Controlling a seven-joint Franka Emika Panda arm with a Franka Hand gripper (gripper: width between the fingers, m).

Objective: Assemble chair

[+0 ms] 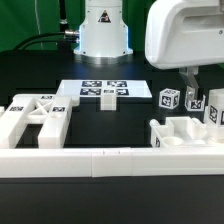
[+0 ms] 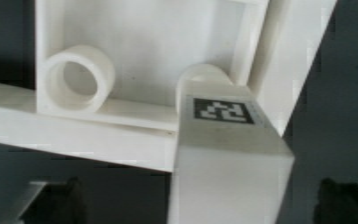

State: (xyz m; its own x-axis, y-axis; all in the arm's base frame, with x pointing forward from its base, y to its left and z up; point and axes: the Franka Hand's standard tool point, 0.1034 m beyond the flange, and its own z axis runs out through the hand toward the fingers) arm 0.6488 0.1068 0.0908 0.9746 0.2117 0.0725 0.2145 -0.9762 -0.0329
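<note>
The chair is in loose white tagged parts. A blocky frame (image 1: 35, 120) lies at the exterior view's left and another frame (image 1: 185, 135) at its right. Small tagged pieces (image 1: 168, 98) stand behind the right frame. My gripper (image 1: 190, 92) hangs low over an upright bar at the right frame. In the wrist view a white bar with a square tag (image 2: 226, 110) runs between my dark fingertips (image 2: 51, 200), with dark gaps on both sides. My gripper (image 2: 197, 205) is open around the bar without touching it. Behind the bar lies a white frame piece with a round ring (image 2: 78, 78).
The marker board (image 1: 100, 90) lies flat in the middle, in front of the robot base (image 1: 103, 30). A long low white border wall (image 1: 100, 160) runs along the front. The black table (image 1: 110, 120) shows between the two frames.
</note>
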